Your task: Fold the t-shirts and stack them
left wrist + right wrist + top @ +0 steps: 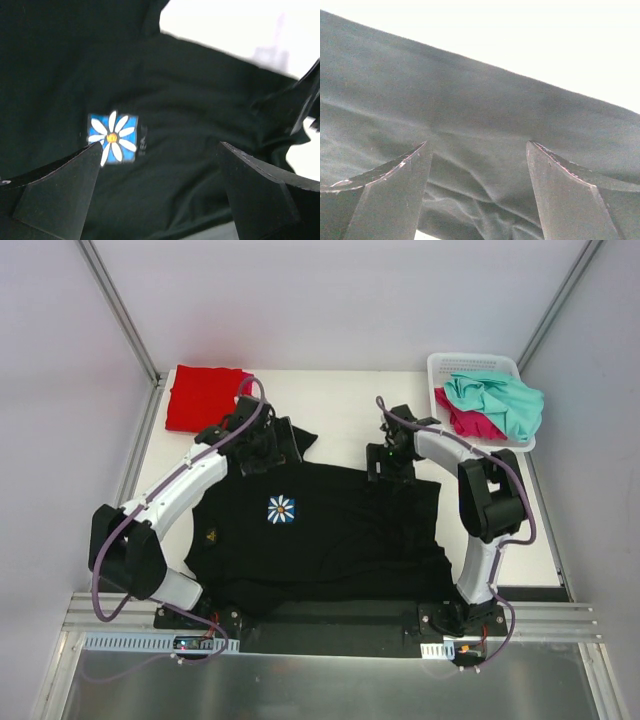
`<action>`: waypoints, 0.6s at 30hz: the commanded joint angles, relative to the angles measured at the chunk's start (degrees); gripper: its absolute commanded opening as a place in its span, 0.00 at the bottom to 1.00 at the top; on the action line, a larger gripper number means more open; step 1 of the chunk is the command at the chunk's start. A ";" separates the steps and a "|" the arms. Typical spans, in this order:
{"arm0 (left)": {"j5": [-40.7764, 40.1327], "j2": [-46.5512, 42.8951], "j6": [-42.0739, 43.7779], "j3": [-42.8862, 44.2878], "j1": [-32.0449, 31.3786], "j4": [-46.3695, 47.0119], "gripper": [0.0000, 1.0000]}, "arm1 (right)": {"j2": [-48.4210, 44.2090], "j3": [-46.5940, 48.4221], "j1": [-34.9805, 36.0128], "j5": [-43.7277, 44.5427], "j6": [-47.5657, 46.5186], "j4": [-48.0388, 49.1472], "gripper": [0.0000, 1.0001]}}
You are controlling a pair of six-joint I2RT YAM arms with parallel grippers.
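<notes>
A large black t-shirt point(320, 540) with a white daisy print point(281, 509) lies spread across the middle of the table. My left gripper point(264, 452) hovers over its far left shoulder, jaws wide open and empty. In the left wrist view the daisy print point(113, 138) shows just beyond the left gripper point(160, 150). My right gripper point(386, 468) is at the shirt's far right edge. It point(477, 145) is open over wrinkled black cloth point(470, 110) and holds nothing. A folded red t-shirt point(203, 397) lies at the back left. Teal point(498, 400) and magenta point(468, 424) t-shirts are bunched in the basket.
A white lattice basket point(440, 364) stands at the back right corner. Bare white table point(345, 405) shows between the red shirt and the basket. Grey walls close in both sides, and a metal rail point(330, 625) runs along the near edge.
</notes>
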 commanded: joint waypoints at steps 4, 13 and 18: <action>-0.82 -8.36 -2.61 -7.58 -1.48 -4.79 0.99 | 2.02 4.33 -2.41 -2.64 -2.71 -0.19 0.79; -2.49 -13.20 -3.85 -10.66 -3.50 -7.70 0.99 | 5.26 7.58 -2.85 -1.85 -3.33 1.48 0.79; -3.63 -14.34 -3.15 -10.04 -3.68 -10.68 0.99 | 8.07 12.04 -2.94 1.93 -4.91 3.59 0.79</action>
